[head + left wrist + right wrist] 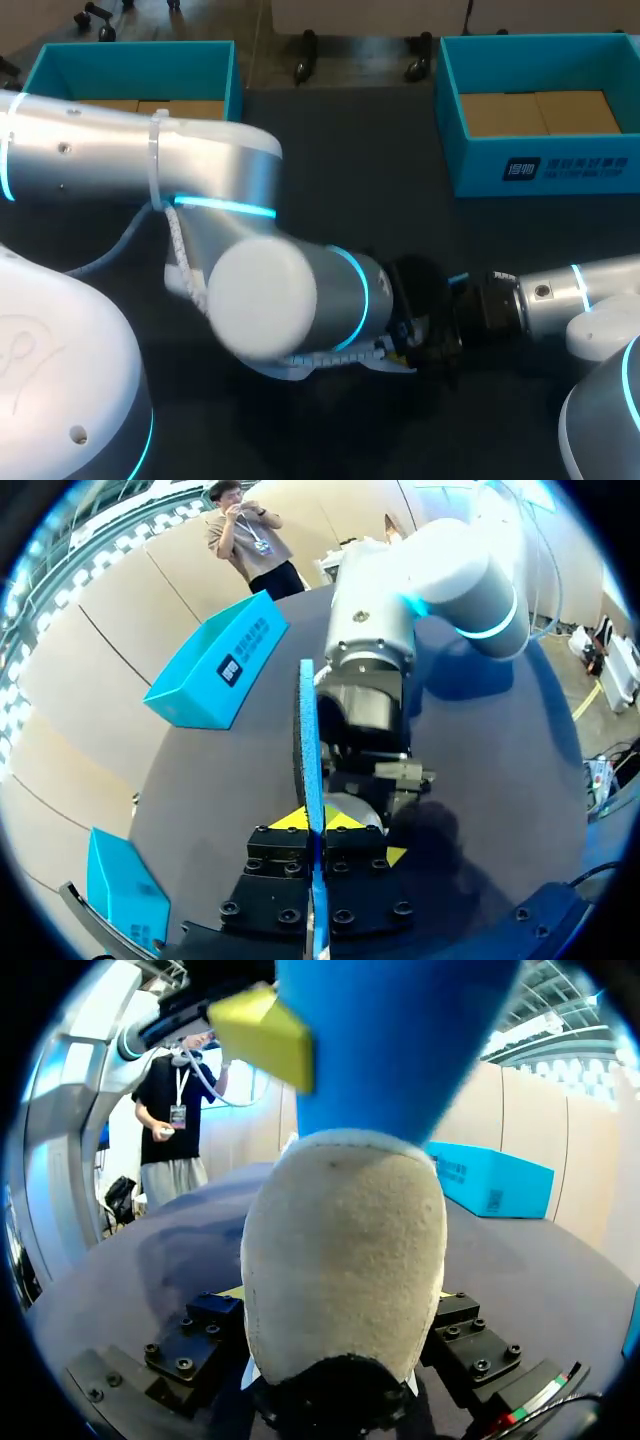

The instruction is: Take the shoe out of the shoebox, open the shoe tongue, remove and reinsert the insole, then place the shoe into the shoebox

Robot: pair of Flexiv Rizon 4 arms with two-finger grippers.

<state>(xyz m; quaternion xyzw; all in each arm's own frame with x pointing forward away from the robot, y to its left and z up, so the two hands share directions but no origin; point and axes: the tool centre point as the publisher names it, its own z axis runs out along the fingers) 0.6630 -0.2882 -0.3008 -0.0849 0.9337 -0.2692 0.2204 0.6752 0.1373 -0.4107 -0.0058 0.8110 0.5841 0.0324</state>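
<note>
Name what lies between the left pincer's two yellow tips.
The blue insole, edge-on, pinched by the left pincer; the left wrist view shows it.

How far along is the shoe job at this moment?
Done: the shoe is out, held by the right gripper; neither the left box nor the right box holds it. In hand: the left gripper pinches the blue insole. Left: seating the insole, boxing the shoe.

My left arm (150,160) enters from 9 o'clock, elbow folded over centre. Left gripper (318,820) pinches the insole (309,740) edge-on. Right arm (560,295) enters from 3 o'clock. Right gripper (340,1295) clamps the shoe (345,1230).
</note>
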